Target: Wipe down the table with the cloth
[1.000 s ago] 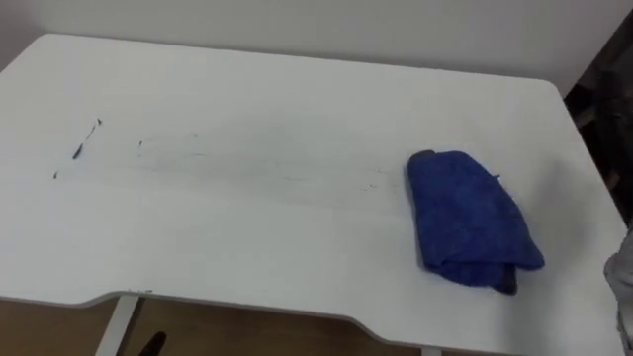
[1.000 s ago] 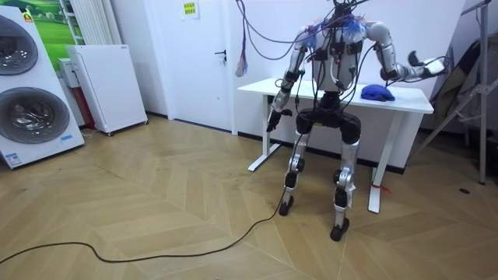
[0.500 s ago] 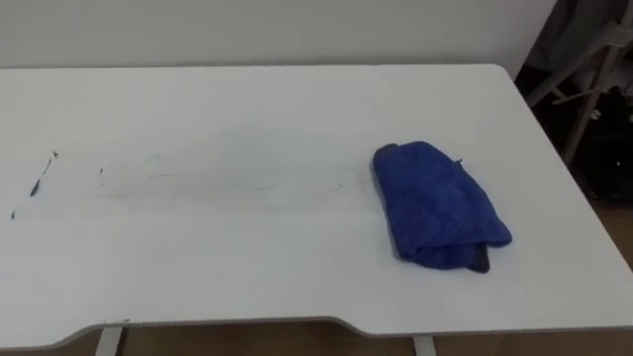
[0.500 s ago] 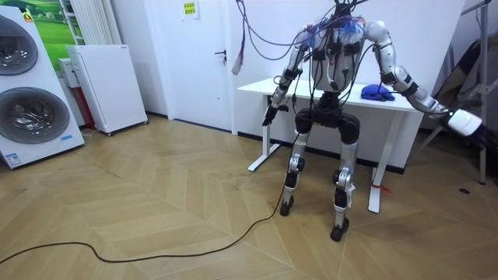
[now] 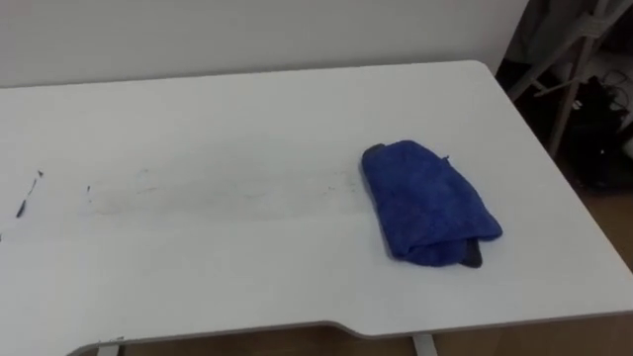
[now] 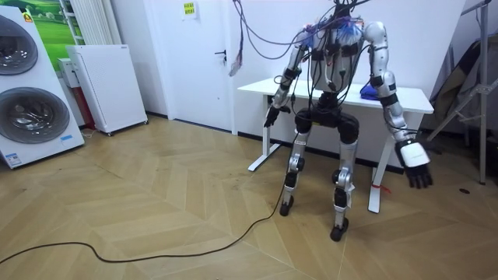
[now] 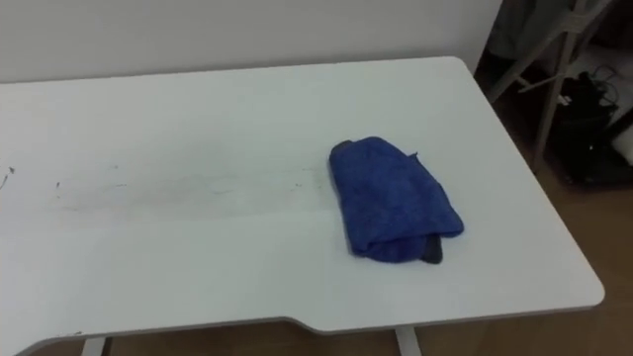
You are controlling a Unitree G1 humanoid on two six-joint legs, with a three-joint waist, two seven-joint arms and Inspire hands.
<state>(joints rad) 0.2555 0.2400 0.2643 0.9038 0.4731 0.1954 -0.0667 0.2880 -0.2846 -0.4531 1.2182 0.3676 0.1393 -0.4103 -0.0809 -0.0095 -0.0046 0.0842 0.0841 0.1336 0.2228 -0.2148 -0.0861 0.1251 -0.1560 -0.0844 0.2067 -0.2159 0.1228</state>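
In the left eye view, a white counter (image 5: 247, 109) is stretching across the scene, and a folded blue cloth (image 5: 425, 203) is lying on it toward its right end, about midway between the far and near edges, with neither hand on it. A small dark corner (image 5: 473, 256) is poking out from under the cloth's near right side. A faint grey smear (image 5: 218, 188) is running from just beside the cloth's left side toward the counter's left edge, where a few short dark marks (image 5: 25, 196) are sitting, well apart from the cloth. The right eye view is giving the same layout, with the cloth's open fold facing the near edge. In the room view, the robot is standing upright at the counter's near long edge, facing it. Its right hand (image 6: 416, 165) is hanging below the counter top, in front of the near edge by the right end, fingers straight and spread, holding nothing. Its left hand (image 6: 270, 118) is hanging near the counter's left end; I cannot tell whether it is open or closed.
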